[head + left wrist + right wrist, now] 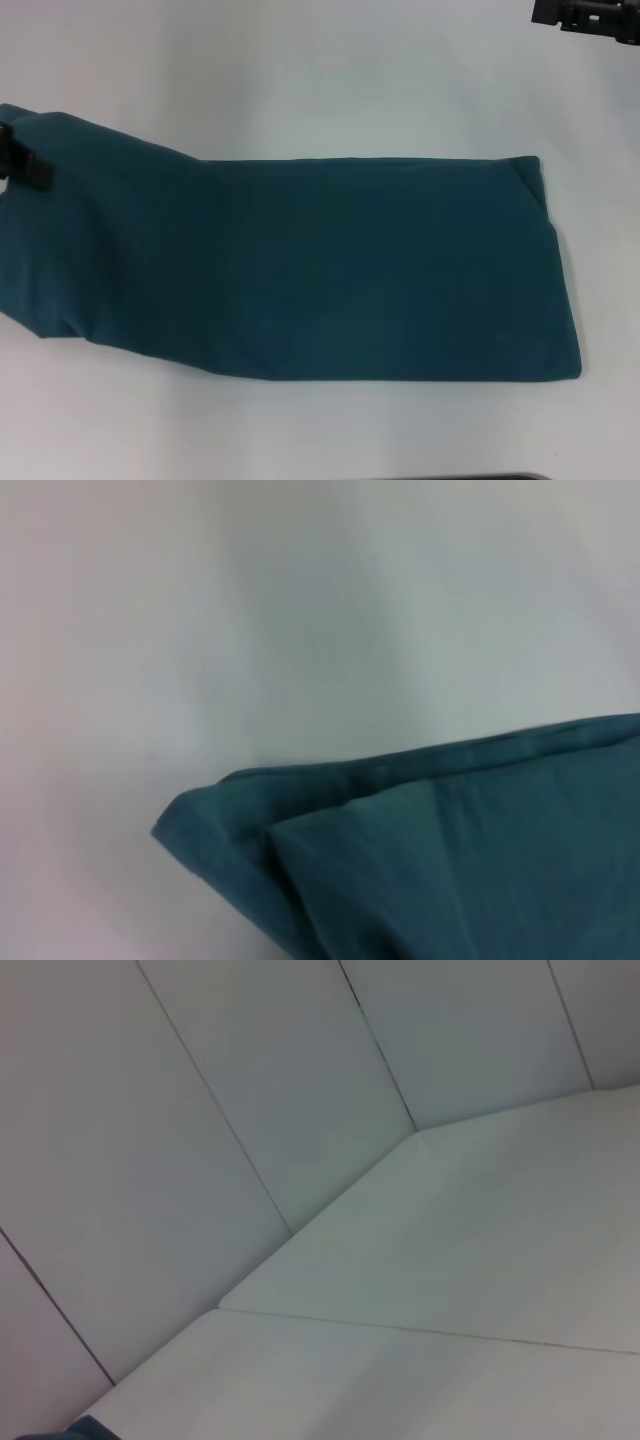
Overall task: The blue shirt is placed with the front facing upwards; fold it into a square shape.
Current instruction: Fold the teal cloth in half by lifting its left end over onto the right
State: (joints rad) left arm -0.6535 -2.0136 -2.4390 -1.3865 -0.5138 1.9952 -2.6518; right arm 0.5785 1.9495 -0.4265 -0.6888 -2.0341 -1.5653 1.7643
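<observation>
The blue shirt [330, 265] lies on the white bench [300, 70] as a long band that runs from left to right, with only the plain side up; no lettering shows. I judge that the sleeves and sides are already folded in, so what remains is to fold the band across its length to make the square.

The right end of the band lies flat with a straight edge and clean corners. The left end does not lie flat: it rises from the bench toward the left border of the head view, where the left gripper [22, 160] is seen as a small dark part pressed against the cloth. The cloth hangs from that place and is lifted there, so the jaws seem to be closed on the shirt's left end. This hold makes sense for carrying that end over to the right, on top of the flat part. The left wrist view shows a folded corner of the shirt in several layers, which fits with a grip on a thick edge.

The right gripper [590, 18] is parked at the far right, well apart from the shirt. I cannot tell how its jaws stand.

One risk: the layers may slide apart if the lifted end is moved quickly.
</observation>
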